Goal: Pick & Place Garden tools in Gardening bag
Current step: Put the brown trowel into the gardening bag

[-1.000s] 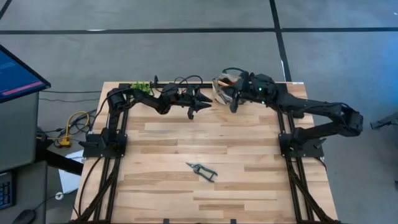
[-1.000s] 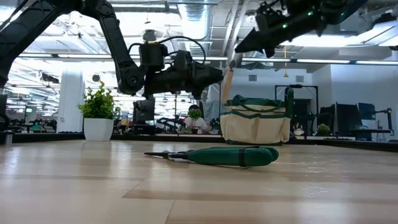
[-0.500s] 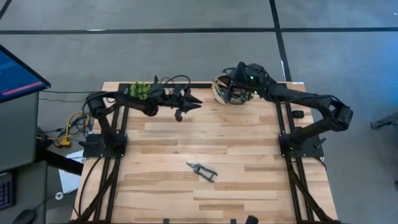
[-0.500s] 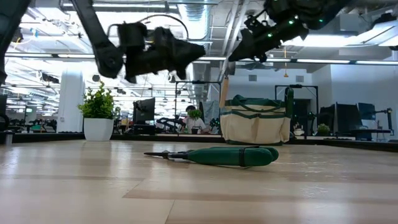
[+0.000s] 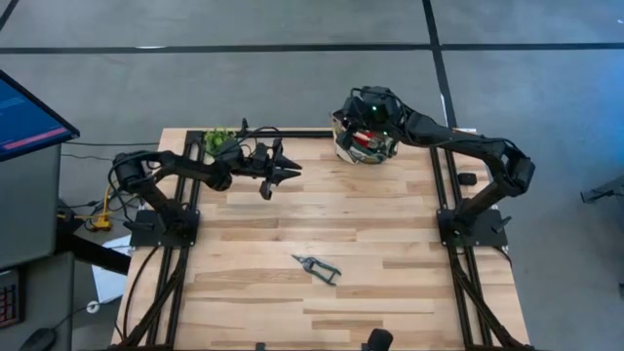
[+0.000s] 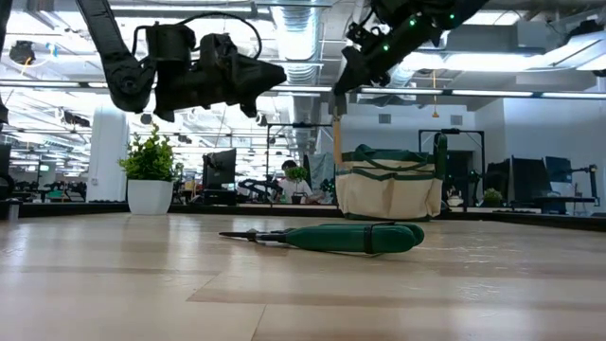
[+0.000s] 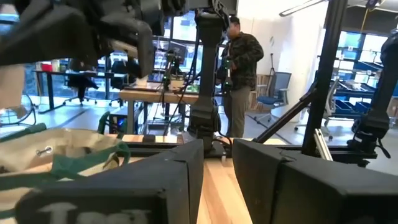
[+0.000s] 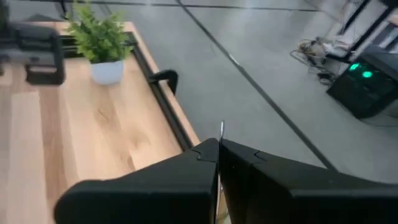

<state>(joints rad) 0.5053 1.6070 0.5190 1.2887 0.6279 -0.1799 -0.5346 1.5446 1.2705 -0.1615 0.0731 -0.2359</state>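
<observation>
Green-handled pruning shears (image 5: 317,267) lie flat near table's front middle, untouched; blades hard to make out. Left gripper (image 5: 290,172) hovers empty above bare wood, fingers slightly parted; drawn back leftward from a second ago. Small green potted plant (image 5: 221,141) at far edge. Right gripper (image 5: 365,125) now directly over round beige gardening bag (image 5: 363,148), partly hiding contents, pinching thin metal tool (image 8: 221,140).
</observation>
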